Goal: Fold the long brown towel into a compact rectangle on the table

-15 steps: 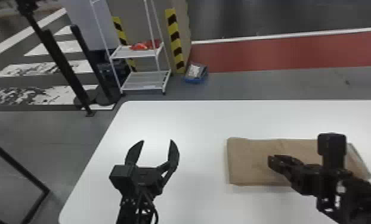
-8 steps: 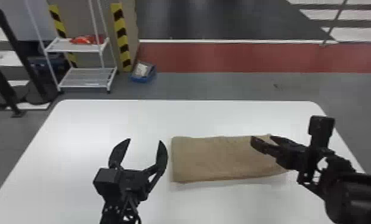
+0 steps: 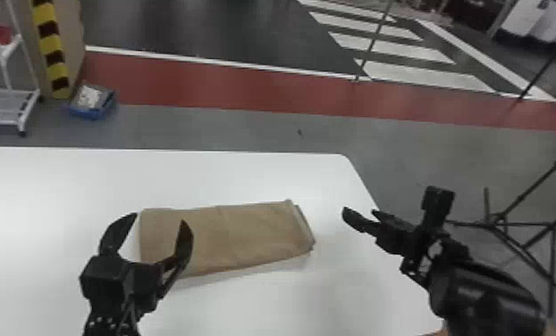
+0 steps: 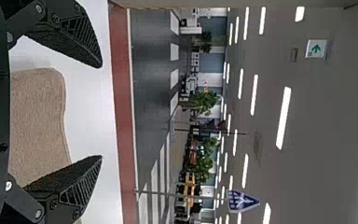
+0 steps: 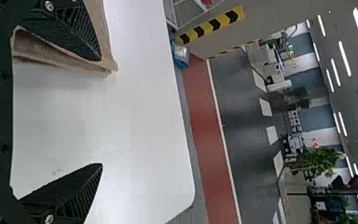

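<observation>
The brown towel lies folded as a flat, longish rectangle on the white table, its layered short end facing the right arm. My left gripper is open at the towel's left end, one finger over the cloth in the head view and nothing held. In the left wrist view the towel shows behind the spread fingers of the left gripper. Off the towel's right end, near the table's right edge, is my right gripper. The right wrist view has the right gripper open, with the layered towel edge beside one finger.
The white table ends at a rounded far right corner, with its right edge passing under the right arm. Beyond it on the floor are a blue bin, a white rack and, to the right, a black stand.
The head view has swung right, so the table and towel sit farther left in it. My right gripper, earlier over the towel's right part, is now off its right end. The left gripper remains open.
</observation>
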Robot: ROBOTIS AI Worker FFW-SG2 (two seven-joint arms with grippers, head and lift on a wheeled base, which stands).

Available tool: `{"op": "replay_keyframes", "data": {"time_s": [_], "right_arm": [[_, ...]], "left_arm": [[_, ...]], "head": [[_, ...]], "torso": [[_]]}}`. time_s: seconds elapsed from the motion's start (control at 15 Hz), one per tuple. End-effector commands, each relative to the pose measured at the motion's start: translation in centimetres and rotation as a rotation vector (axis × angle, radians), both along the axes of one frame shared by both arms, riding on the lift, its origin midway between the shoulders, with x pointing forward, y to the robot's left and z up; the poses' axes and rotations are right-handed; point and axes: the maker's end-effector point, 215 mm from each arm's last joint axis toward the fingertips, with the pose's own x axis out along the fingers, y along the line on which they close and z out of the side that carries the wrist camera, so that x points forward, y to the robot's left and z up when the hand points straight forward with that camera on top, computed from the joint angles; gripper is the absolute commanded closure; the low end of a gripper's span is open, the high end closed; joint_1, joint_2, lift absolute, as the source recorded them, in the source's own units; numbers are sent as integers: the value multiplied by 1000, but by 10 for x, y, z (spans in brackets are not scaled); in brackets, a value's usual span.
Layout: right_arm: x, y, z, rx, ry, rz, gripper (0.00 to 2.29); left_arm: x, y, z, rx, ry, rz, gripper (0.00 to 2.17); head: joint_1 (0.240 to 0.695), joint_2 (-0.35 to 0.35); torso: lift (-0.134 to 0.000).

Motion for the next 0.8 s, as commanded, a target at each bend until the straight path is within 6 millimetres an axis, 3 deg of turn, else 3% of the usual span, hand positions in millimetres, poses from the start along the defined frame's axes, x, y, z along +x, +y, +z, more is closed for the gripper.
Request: {"op": "replay_keyframes", "data": {"time_s": [0.0,0.13,0.2,0.27,0.33,0.47,0.53,0.73], "right_arm": [[-13,-22,-6,-1,12,-34,87],[-22,-28,-13,1,25,-46,87],[-26,-29,-16,4,31,-47,87],[-29,-30,-19,9,35,-48,87],[-30,-31,-20,9,36,-51,87],[-31,-29,-22,21,38,-45,87],[-30,-29,-22,19,36,-45,87],[-30,-29,-23,18,37,-44,87]], "left_arm": [[15,-12,-13,5,39,-8,306],[22,-16,-61,64,200,-47,596],[23,-19,-69,65,222,-61,846],[24,-19,-69,60,226,-63,1231],[23,-18,-72,61,235,-62,1447],[25,-17,-74,66,241,-61,1477],[23,-14,-89,84,283,-58,1706],[25,-7,-95,92,300,-47,1713]], "head": [[695,-350],[695,-350],[695,-350],[695,-350],[695,-350],[695,-350],[695,-350],[695,-350]], "torso": [[-57],[-57],[-57],[-57],[-57],[-57],[-57],[-57]]}}
